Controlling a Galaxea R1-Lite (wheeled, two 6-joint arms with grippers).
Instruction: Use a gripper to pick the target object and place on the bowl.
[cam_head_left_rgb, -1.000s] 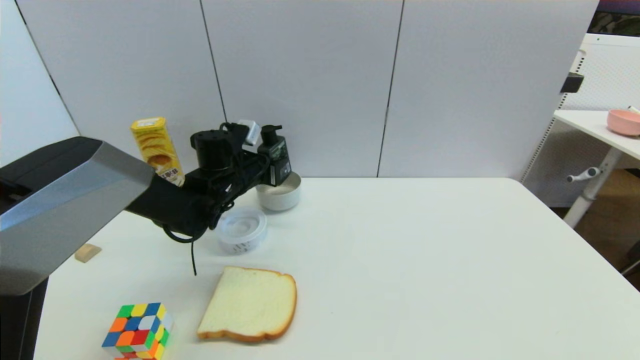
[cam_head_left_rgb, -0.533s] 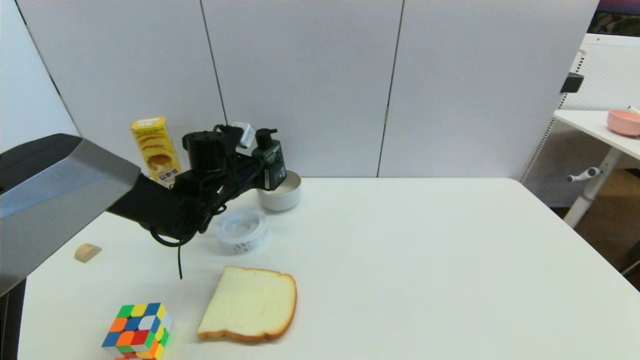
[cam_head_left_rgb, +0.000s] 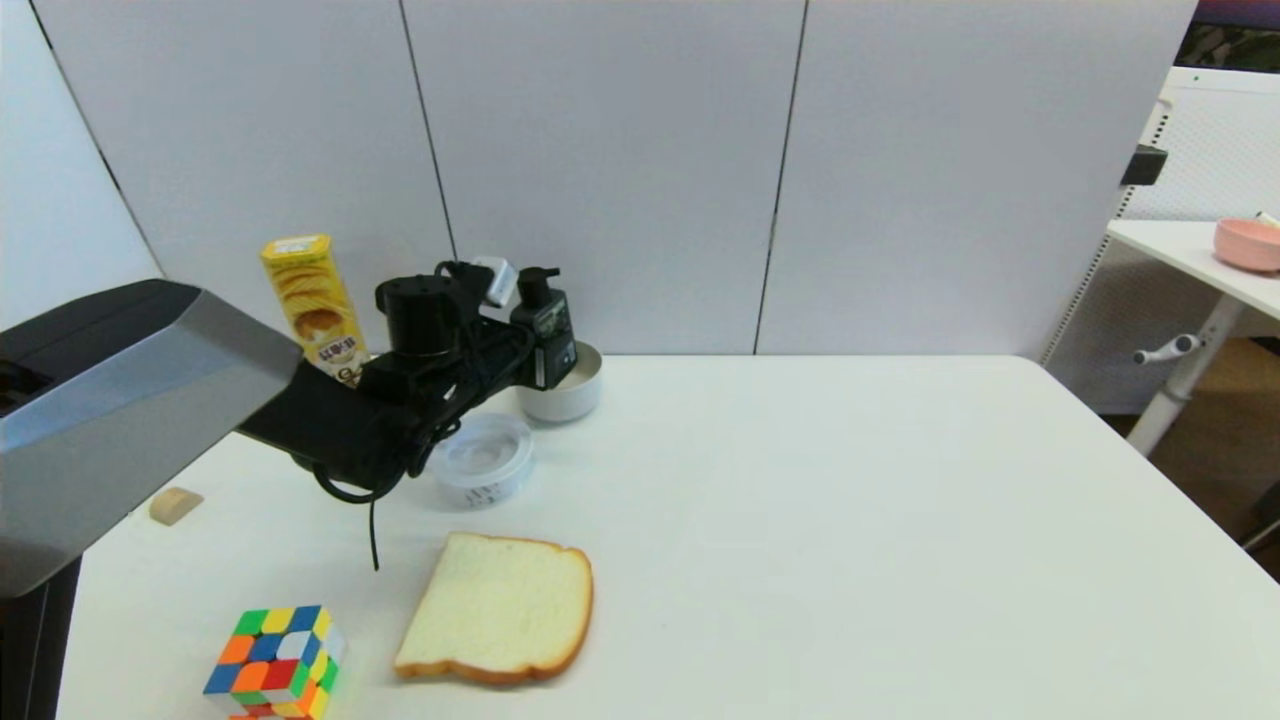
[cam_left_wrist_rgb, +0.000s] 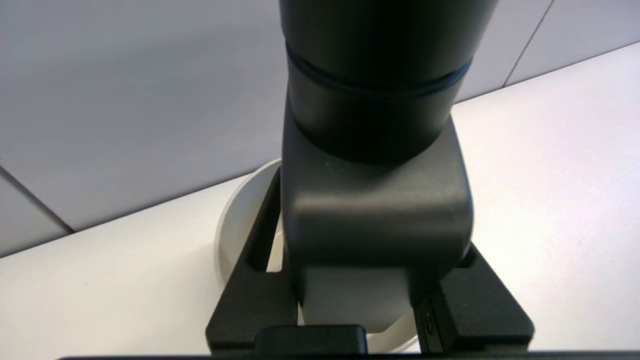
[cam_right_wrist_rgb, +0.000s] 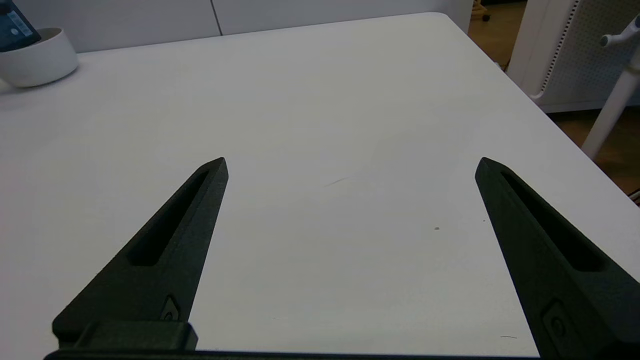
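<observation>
My left gripper (cam_head_left_rgb: 535, 335) is shut on the target object (cam_head_left_rgb: 550, 322), a dark pump bottle with a green-and-white label. It holds the bottle upright over the left side of the pale bowl (cam_head_left_rgb: 572, 397), with the base at the bowl's mouth. I cannot tell whether it touches. In the left wrist view the bottle (cam_left_wrist_rgb: 375, 200) fills the space between the black fingers (cam_left_wrist_rgb: 255, 295), and the bowl's rim (cam_left_wrist_rgb: 227, 240) shows behind it. My right gripper (cam_right_wrist_rgb: 350, 165) is open and empty over bare table. The bowl (cam_right_wrist_rgb: 40, 62) and bottle (cam_right_wrist_rgb: 15, 30) sit far off in that view.
A yellow chip box (cam_head_left_rgb: 310, 295) stands behind the left arm. A clear round lidded tub (cam_head_left_rgb: 483, 458) lies in front of the bowl. A bread slice (cam_head_left_rgb: 497, 608), a colour cube (cam_head_left_rgb: 275, 660) and a small beige block (cam_head_left_rgb: 175, 505) lie nearer. A pink bowl (cam_head_left_rgb: 1248, 243) is on the side table.
My left gripper swung a little left with the bottle, then came back right. The bottle now sits slightly lower over the bowl than a second ago.
</observation>
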